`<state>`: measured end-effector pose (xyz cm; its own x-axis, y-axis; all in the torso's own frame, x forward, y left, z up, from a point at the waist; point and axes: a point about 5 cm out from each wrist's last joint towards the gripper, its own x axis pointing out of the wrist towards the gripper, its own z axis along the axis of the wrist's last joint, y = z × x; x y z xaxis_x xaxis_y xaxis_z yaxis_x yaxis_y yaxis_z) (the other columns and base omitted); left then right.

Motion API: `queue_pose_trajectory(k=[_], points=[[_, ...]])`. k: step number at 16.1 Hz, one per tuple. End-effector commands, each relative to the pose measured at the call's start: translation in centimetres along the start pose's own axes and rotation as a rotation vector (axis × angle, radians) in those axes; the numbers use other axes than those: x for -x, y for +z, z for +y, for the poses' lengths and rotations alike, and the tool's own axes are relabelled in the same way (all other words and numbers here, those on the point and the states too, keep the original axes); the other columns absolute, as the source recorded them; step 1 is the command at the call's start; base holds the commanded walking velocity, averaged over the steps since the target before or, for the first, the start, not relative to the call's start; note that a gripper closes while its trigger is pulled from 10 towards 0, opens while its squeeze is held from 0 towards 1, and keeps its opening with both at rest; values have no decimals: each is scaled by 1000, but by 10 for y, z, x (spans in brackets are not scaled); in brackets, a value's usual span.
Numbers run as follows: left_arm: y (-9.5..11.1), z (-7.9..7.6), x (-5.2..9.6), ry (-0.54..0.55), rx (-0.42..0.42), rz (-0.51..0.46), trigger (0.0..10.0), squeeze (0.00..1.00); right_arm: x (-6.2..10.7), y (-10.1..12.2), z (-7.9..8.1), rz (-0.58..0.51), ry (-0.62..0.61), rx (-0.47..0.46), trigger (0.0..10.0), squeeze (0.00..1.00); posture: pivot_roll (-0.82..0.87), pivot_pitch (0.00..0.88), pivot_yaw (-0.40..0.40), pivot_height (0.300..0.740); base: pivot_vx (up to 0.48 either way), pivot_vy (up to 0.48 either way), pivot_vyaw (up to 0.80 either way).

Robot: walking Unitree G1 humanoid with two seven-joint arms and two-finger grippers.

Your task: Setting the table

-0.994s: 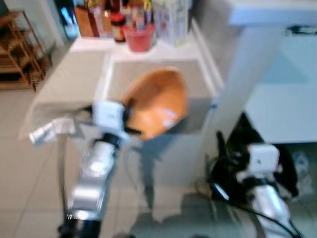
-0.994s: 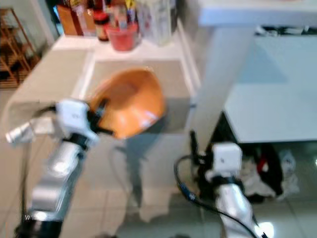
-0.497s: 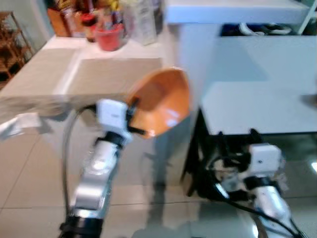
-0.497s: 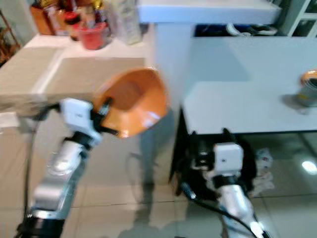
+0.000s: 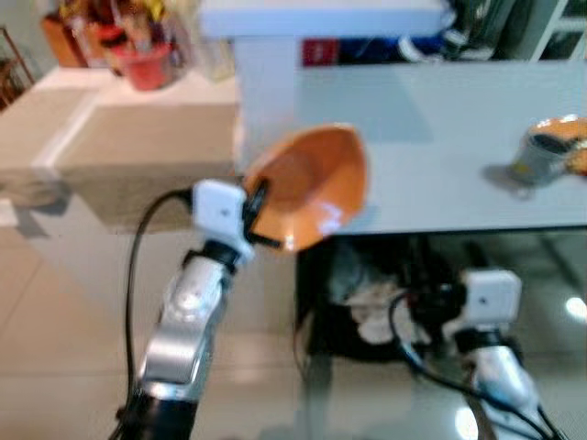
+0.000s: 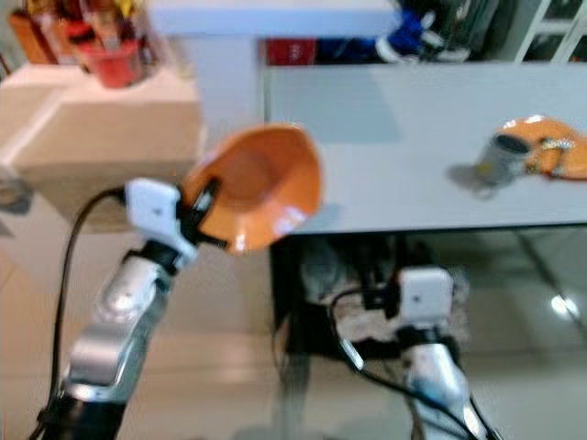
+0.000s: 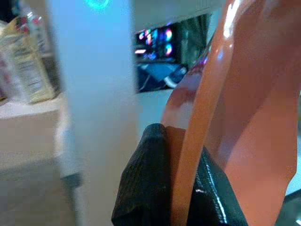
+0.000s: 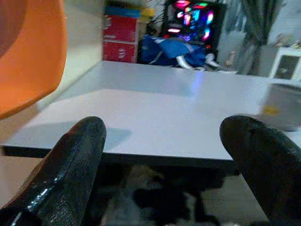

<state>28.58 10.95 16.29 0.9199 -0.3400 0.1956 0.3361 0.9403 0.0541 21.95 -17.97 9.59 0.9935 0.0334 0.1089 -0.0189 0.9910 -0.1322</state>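
Left gripper (image 7: pixel 181 188) mid-frame, my fingers clamped on the orange bowl (image 5: pixel 312 188) rim, bowl tilted above the grey table (image 5: pixel 431 137) near edge, right gripper (image 8: pixel 169 155) low right, fingers spread, holding nothing

The plate (image 5: pixel 570 139) beyond the mug (image 5: pixel 539 158) is edge-cropped and blurred.

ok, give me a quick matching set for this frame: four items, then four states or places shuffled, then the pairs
Items:
1. orange bowl
2. left tool
3. right tool
4. grey mug

States or places:
A. open, low in front of the table edge
B. standing on the white table, beside an orange plate
C. shut on a rim
D. held tilted in the air at the table's corner

Pairs: 1-D, 2-C, 3-A, 4-B
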Motion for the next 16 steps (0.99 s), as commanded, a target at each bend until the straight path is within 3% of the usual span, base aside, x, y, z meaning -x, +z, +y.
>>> queue_pose_trajectory(k=[1,5,10,16], points=[[8,8,0,23,-15,-38,0,0,-2,2,6,-13,14,-10,10000,0,-130,0,39,736,0,-416,0],[10,10,-13,14,-32,-31,0,0,-2,3,6,-14,13,-10,10000,0,-136,0,43,736,275,-391,0],[9,1,-17,-22,-34,-30,0,0,-1,3,6,-16,10,-11,10000,0,-140,0,46,736,311,-363,0],[13,7,-17,-10,-43,-52,0,0,0,3,6,-14,10,-12,10000,0,-139,0,47,736,314,-359,0]])
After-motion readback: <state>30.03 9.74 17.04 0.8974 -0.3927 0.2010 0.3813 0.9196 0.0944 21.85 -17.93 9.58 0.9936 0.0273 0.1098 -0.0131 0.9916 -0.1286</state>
